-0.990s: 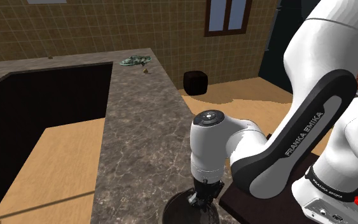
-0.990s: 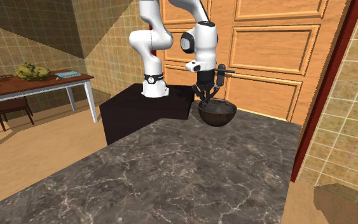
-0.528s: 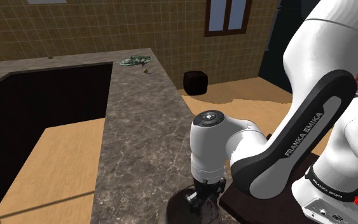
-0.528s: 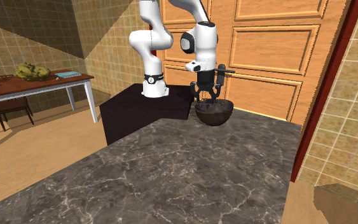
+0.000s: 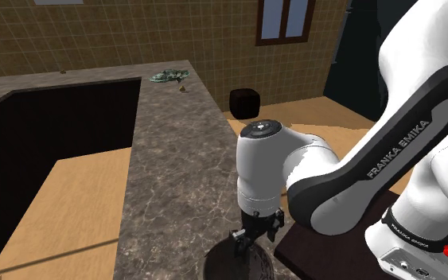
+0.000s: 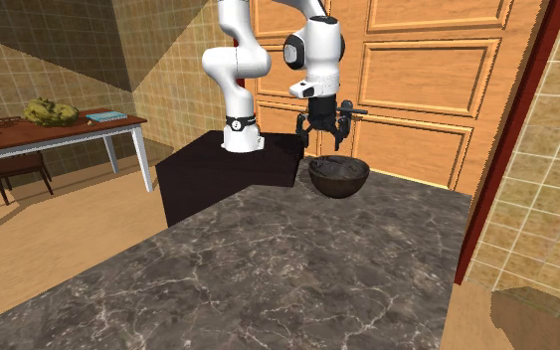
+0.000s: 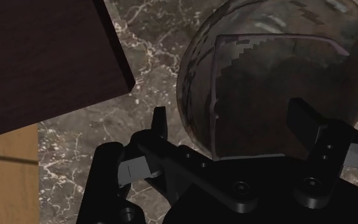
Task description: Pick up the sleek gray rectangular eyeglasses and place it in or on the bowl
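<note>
One dark bowl (image 6: 339, 176) is noted on the marbled counter (image 6: 268, 268). One pair of eyeglasses (image 7: 266, 89) is seen lying inside the bowl. One gripper (image 6: 324, 127) is held above the bowl, its two fingers (image 7: 160, 124) spread, nothing pinched.

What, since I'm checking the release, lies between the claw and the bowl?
Nothing: in the second exterior view the open claw hangs over the bowl with bare air between; the wrist view shows the eyeglasses lying inside the bowl.
</note>
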